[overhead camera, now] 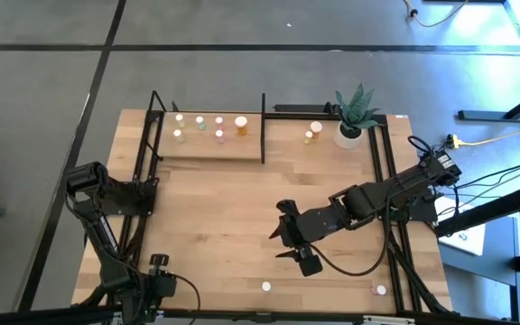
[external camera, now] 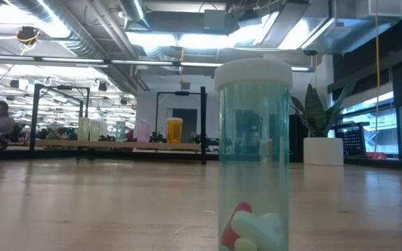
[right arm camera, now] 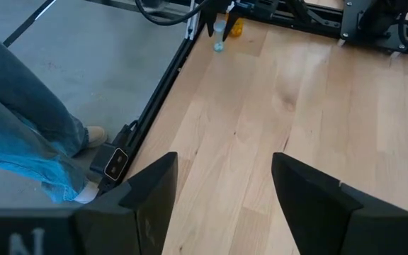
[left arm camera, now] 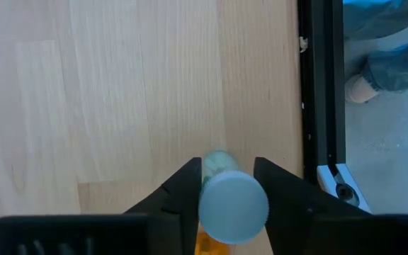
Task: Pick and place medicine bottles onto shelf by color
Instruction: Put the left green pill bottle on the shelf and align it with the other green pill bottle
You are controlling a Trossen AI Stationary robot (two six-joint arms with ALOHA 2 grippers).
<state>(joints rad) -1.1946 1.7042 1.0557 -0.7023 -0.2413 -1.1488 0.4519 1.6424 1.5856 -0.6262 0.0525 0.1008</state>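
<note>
a bottle (left arm camera: pixel 232 205) with a white cap and a pale blue-green body is seen between the left gripper (left arm camera: pixel 227 191)'s two dark fingers, at the table's near left corner, just beside the black frame rail (left arm camera: pixel 321 85). the cap faces the wrist camera, so the bottle's long axis is judged to run upright, in line with the gripper's reach from above, and the fingers stand on either side of it. they look pressed against the cap's sides, yet a firm grasp cannot be told for certain; it is judged that the squeeze is not yet finished. a second, orange bottle (left arm camera: pixel 218 161) stands just beside the first.

the shelf (overhead camera: pixel 210 135) lies at the table's far left, well apart from this corner, with several bottles already set on it. the left arm is the nearer one to both. it is folded low along the table's left edge, its wrist pointing down.

the right gripper (overhead camera: pixel 289 242) hangs released over the table's middle, holding nothing.
</note>
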